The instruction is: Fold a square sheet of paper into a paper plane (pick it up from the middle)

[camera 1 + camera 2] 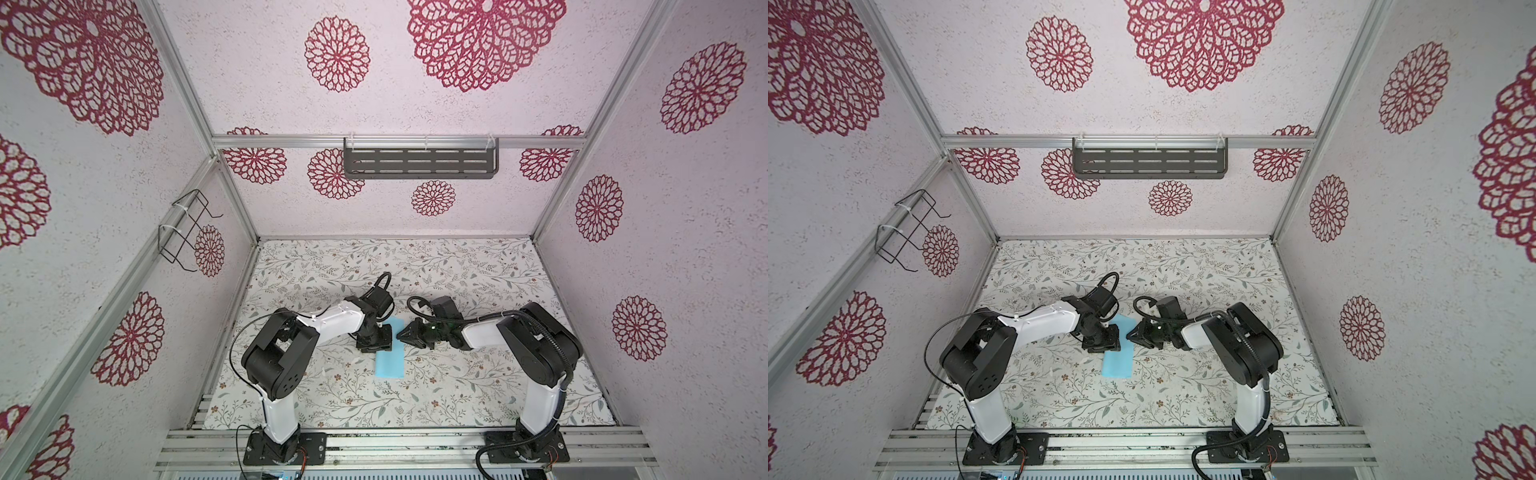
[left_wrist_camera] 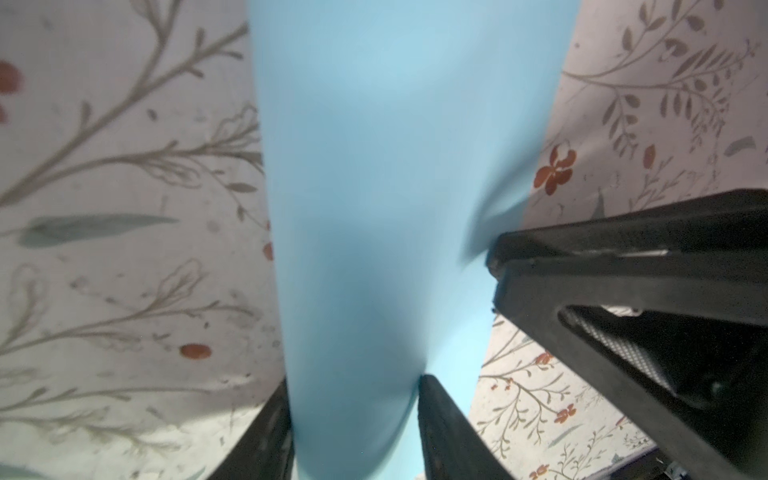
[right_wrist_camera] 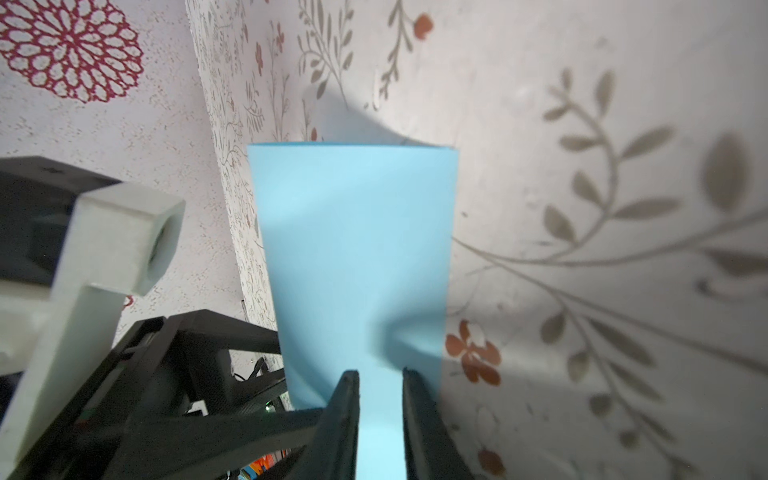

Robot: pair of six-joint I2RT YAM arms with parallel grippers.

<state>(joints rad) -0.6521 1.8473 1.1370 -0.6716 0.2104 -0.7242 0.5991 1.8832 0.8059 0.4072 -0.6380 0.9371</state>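
Rising from the near rail (image 1: 395, 442), left arm (image 1: 332, 318) and right arm (image 1: 484, 332) bent at the elbow and reaching inward over the floral surface (image 1: 478, 374), meeting about mid-surface. Steeply downward pointing for the left hand (image 1: 376, 341); low and slanting down for the right hand (image 1: 402, 333), aimed across at its partner. Lying between them on the surface, the square sheet of paper (image 1: 390, 361), showing in both top views as a narrow rectangle: judged already doubled or bowed along its length, an early stage. On the left hand, fingers (image 2: 440, 419) spread to either side of the bowed sheet and touching it; squeezing or merely bracketing, cannot tell. On the right hand, fingers (image 3: 340, 415) a narrow gap apart at the sheet's side edge, with a dimple in the paper just ahead of the tips; pinching or only pressing, cannot tell. Probably setting the first centre fold. Calls next for pinning one end, flattening the bulge and running along the fold with edges kept matched; easily skewed or crumpled, being thin. Farther off, the slotted shelf (image 1: 419, 164) on the back wall.
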